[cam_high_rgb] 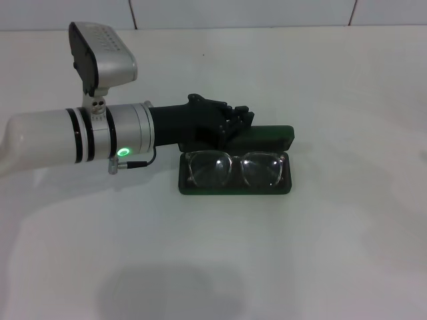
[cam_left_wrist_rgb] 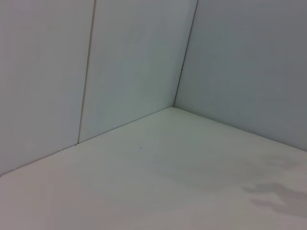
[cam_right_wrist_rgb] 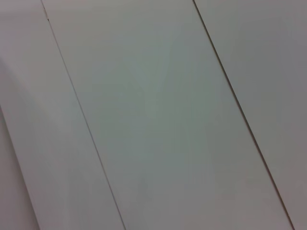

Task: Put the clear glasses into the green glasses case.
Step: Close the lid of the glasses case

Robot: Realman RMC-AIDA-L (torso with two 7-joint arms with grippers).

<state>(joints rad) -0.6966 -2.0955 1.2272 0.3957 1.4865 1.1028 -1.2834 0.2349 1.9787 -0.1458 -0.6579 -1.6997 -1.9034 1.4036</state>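
Observation:
The green glasses case lies open at the middle of the white table in the head view. Its lid stands behind the tray. The clear glasses rest inside the tray, lenses facing up, filling most of its length. My left arm reaches in from the left, and its black gripper sits just behind the tray, at the lid's left part. Whether it touches the lid cannot be made out. Both wrist views show only walls and bare table. My right arm is out of view.
The white table spreads around the case on all sides. A tiled wall runs along the far edge. The left arm's silver forearm and its camera housing hang over the table's left part.

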